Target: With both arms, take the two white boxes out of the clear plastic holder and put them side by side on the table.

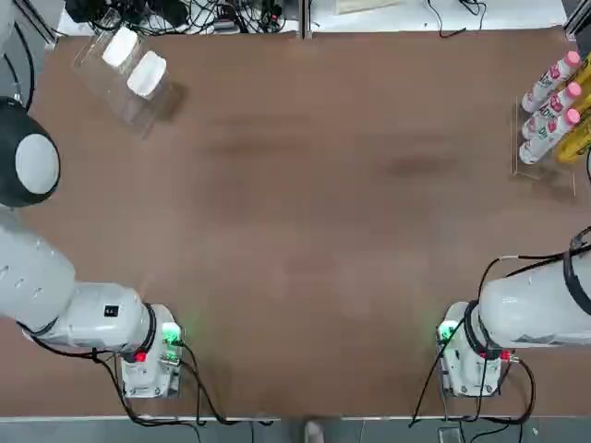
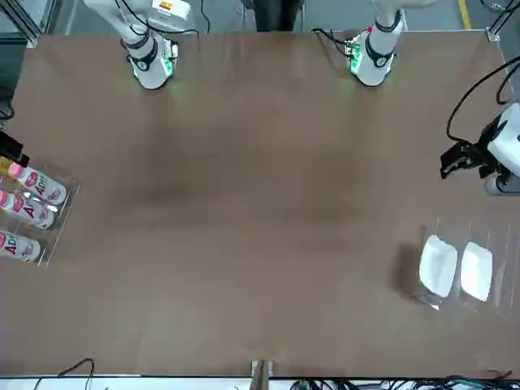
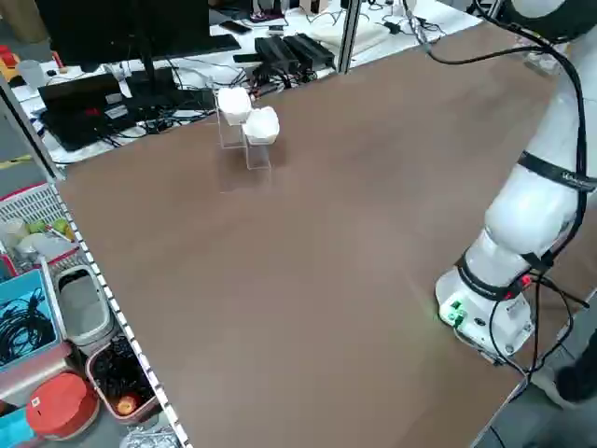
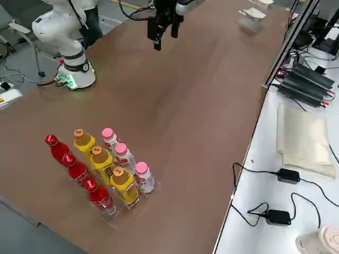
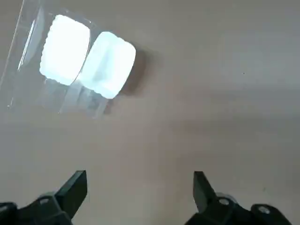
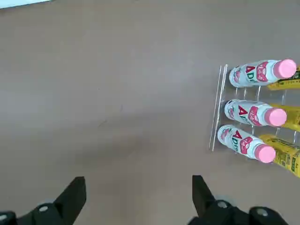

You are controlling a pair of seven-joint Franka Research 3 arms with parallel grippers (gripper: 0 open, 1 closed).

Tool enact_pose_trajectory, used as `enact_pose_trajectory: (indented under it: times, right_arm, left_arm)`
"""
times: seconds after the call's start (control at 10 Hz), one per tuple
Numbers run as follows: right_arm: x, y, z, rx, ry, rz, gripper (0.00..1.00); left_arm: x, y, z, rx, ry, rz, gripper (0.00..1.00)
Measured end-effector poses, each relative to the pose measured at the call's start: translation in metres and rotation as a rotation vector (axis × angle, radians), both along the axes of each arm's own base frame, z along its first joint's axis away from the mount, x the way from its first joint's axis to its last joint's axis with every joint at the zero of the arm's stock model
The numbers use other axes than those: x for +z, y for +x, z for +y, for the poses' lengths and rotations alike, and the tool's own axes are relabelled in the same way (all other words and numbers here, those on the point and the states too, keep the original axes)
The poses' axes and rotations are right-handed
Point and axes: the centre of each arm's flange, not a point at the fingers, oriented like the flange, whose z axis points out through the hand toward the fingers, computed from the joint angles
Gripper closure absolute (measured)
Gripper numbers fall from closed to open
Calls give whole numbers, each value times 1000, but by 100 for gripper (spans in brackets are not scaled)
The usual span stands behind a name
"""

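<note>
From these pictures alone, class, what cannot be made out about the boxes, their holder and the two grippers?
- Clear holder, top view: its outline is faint, so compartments cannot be counted.
- Two white boxes, left wrist view: glare hides any seams; whether they touch is unclear.
- Left gripper, top view: hidden under its own arm.
- Right gripper: outside the top and front views, seen by its wrist camera and the right side camera.

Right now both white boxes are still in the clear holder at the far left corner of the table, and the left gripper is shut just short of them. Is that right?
Not quite. The two white boxes do sit in the clear plastic holder at the far left corner, but the left gripper is open, fingers wide apart, as the left wrist view shows. It hovers short of them.
</note>
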Motion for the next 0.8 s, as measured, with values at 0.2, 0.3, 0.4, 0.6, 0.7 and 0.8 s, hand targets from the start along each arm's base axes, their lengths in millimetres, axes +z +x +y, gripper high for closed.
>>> enact_pose_trajectory:
  times: [0.2, 0.3, 0.4, 0.6, 0.7, 0.8]
  right_arm:
    - [0, 0, 0, 1, 1, 0, 0]
    - [0, 0, 0, 1, 1, 0, 0]
    - [0, 0, 0, 1, 1, 1, 0]
    - [-2, 0, 1, 2, 2, 5, 0]
    - [-5, 0, 1, 3, 3, 10, 0]
    - [-9, 0, 2, 6, 5, 17, 0]
  left_arm:
    - [-1, -1, 2, -9, 0, -6, 0]
    - [-8, 3, 2, -12, 2, -15, 0]
    - [-23, 11, 4, -11, 2, -12, 0]
    - [-77, 42, 22, 12, 9, -7, 0]
    - [-108, 58, 37, 19, 24, -11, 0]
    - [-139, 73, 46, 12, 57, -13, 1]
